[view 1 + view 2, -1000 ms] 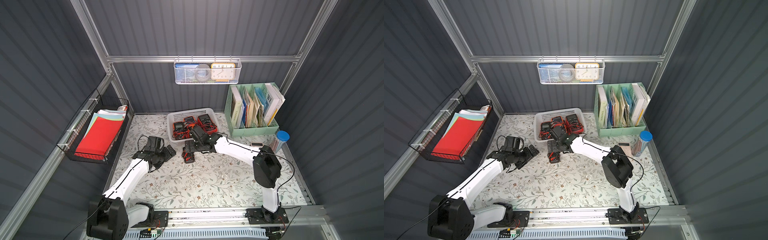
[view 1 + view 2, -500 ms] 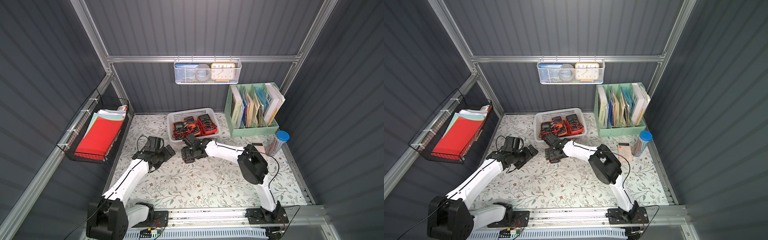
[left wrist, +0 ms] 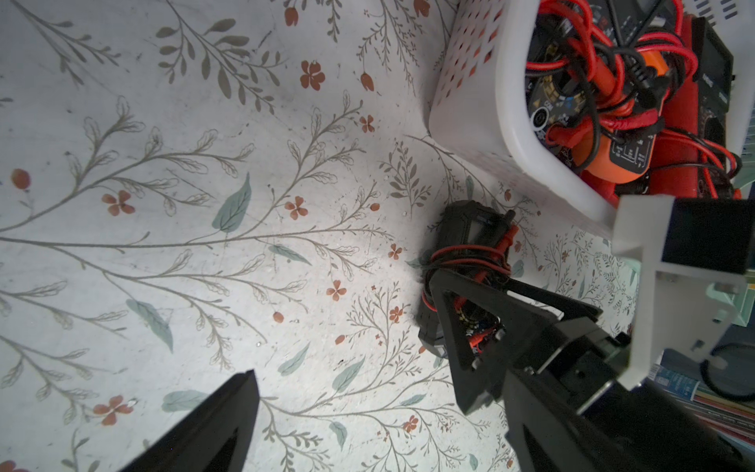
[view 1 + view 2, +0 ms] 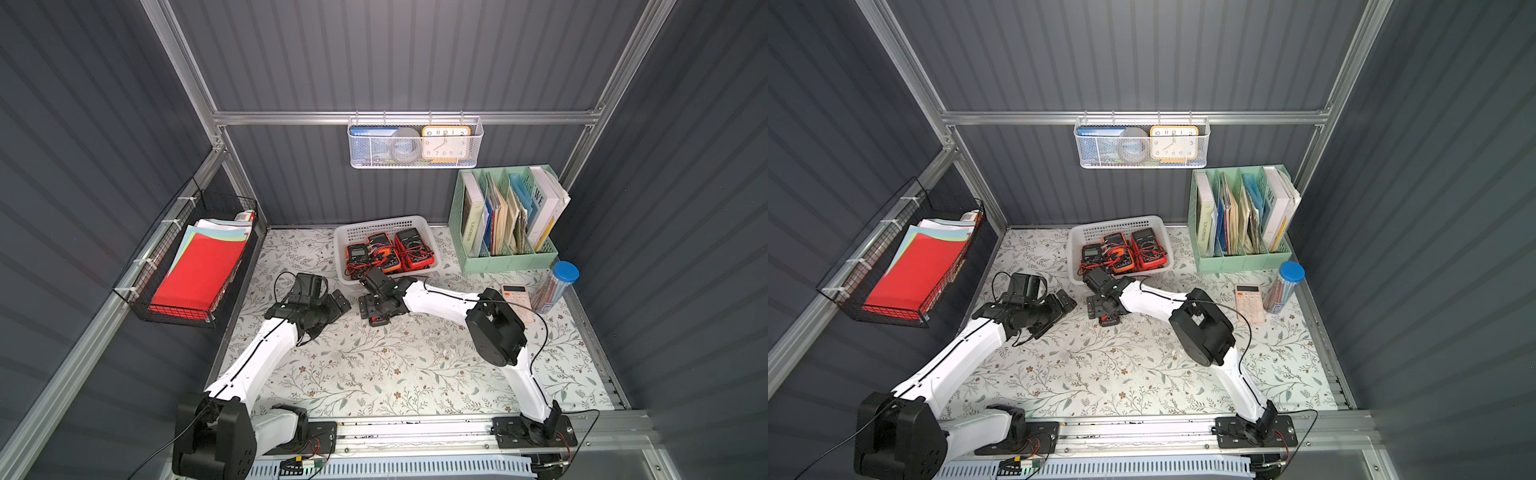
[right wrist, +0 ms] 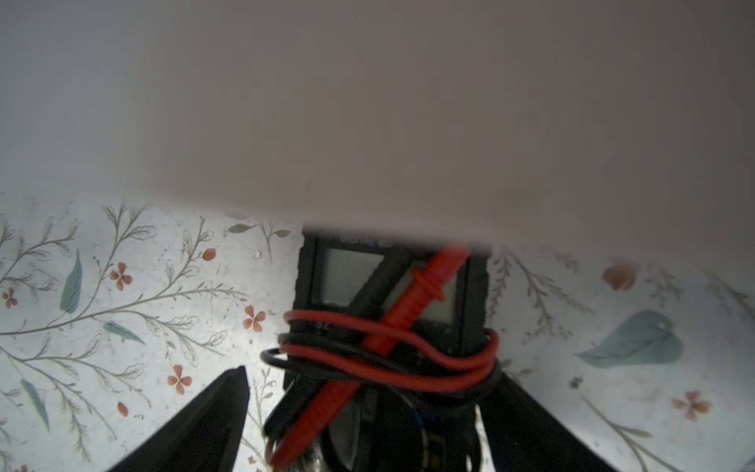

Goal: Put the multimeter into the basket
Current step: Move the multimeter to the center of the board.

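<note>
twin overhead views (whole scene); both wrist views near multimeter

- Look to the upper centre in both top views: a white mesh basket hangs on the rail, holding a clock and a tape roll.
- At the left of the frame you have a black wire basket with red paper on top (paler sheets lie behind it).
- At the right, a green file organizer stands full of books.
- Just below it lie a calculator and a blue-lidded tube, side by side.
- A floral table cover lies under everything.
</note>
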Robot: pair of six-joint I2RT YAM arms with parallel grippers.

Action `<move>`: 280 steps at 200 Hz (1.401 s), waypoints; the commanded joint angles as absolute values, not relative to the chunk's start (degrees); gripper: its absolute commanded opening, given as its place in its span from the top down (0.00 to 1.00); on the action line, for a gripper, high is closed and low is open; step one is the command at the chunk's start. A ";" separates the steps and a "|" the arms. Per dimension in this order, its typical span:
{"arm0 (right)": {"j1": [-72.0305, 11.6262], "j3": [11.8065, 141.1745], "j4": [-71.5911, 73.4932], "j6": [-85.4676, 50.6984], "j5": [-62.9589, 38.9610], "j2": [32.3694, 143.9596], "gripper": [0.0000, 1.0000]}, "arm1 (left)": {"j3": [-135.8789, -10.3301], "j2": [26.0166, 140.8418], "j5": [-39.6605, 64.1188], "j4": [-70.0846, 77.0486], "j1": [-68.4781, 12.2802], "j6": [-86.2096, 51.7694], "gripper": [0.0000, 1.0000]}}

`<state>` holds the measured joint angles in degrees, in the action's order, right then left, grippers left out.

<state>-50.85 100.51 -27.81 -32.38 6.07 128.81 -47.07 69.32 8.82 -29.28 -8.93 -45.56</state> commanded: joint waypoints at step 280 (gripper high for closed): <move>-51.26 87.36 -28.00 -30.35 3.35 113.60 0.11 | -50.93 69.34 9.38 -30.76 -9.05 -41.93 0.01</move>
<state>-50.85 87.74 -27.40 -31.64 4.27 113.06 -49.50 69.36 9.17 -29.52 -8.93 -43.13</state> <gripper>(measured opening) 0.829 0.992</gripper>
